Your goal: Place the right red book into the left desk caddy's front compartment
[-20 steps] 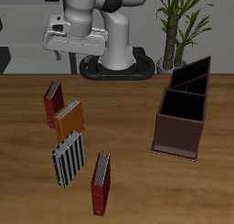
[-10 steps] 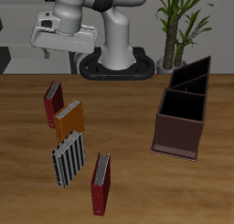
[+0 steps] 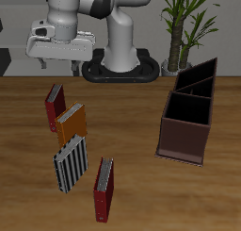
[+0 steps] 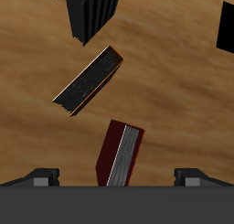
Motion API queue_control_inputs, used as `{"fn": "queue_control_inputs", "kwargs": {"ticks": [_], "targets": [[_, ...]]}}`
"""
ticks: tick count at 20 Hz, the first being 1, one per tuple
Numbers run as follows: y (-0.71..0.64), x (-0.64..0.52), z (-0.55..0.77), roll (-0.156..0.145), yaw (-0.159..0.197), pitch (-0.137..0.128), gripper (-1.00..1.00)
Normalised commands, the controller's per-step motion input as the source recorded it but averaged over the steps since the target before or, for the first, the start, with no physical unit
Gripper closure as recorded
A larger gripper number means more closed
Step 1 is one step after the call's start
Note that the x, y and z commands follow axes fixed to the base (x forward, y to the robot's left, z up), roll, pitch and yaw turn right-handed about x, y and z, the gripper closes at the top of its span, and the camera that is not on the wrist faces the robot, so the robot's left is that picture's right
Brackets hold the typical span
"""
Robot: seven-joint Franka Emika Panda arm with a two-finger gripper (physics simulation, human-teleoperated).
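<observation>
We see the gripper (image 3: 61, 56) hanging above the back of the desk (image 3: 132, 178) with its jaws spread wide and nothing between them. The right red book (image 3: 56, 105) stands on the desk just beneath and a little in front of it, close beside the orange book (image 3: 71, 124). The striped book (image 3: 71, 163) and the brighter red book (image 3: 104, 190) stand nearer the front edge, and the left desk caddy (image 3: 188, 131) is well apart across the desk.
</observation>
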Motion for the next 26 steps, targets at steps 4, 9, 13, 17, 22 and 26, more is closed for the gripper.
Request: {"fn": "queue_control_inputs", "kwargs": {"ticks": [4, 9, 13, 17, 22, 26], "targets": [[-0.07, 0.1, 0.01, 0.041, 0.004, 0.021, -1.0], [-0.16, 0.05, -0.08, 0.043, 0.01, 0.001, -1.0], [-0.06, 0.0, -0.18, -0.021, 0.003, 0.012, -1.0], [-0.01, 0.01, -0.14, -0.005, -0.026, -0.006, -1.0], [-0.03, -0.04, -0.11, -0.013, -0.02, -0.023, -1.0], [0.0, -0.13, -0.23, 0.008, -0.015, -0.031, -1.0]]}}
